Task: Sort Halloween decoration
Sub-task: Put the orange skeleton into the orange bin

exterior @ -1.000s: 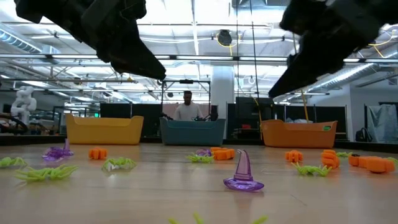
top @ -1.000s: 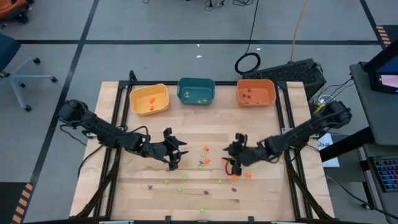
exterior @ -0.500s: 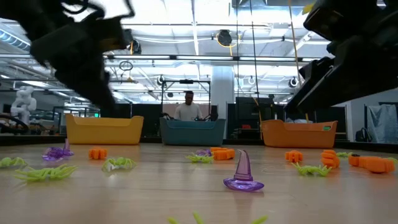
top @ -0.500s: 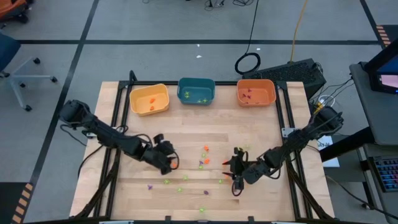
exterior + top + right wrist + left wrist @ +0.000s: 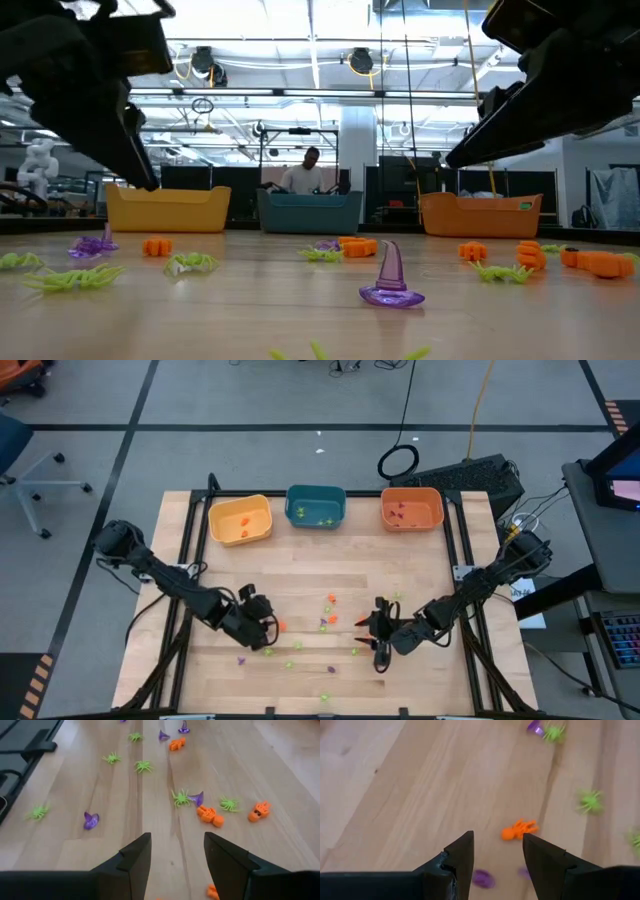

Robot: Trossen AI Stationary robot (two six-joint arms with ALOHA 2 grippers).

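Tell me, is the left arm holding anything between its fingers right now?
No, the left gripper is open with nothing between its fingers; the orange spider lies on the table just beyond them.

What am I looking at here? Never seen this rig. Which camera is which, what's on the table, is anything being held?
It is a robot with two dark arms at a wooden table, each ending in a two-finger gripper. The overhead picture shows everything: the left gripper and the right gripper both sit low over the middle of the table. The table-height picture looks level across the surface into the room, where a person stands behind the bins. The other two pictures come from cameras on each wrist, looking out past that arm's own fingers.

Scattered on the wood are tiny Halloween trinkets: green spiders, purple witch hats, orange pieces. At the far edge stand a yellow bin, a teal bin and an orange bin, each with a few trinkets already inside.

Both grippers are open and hold nothing.
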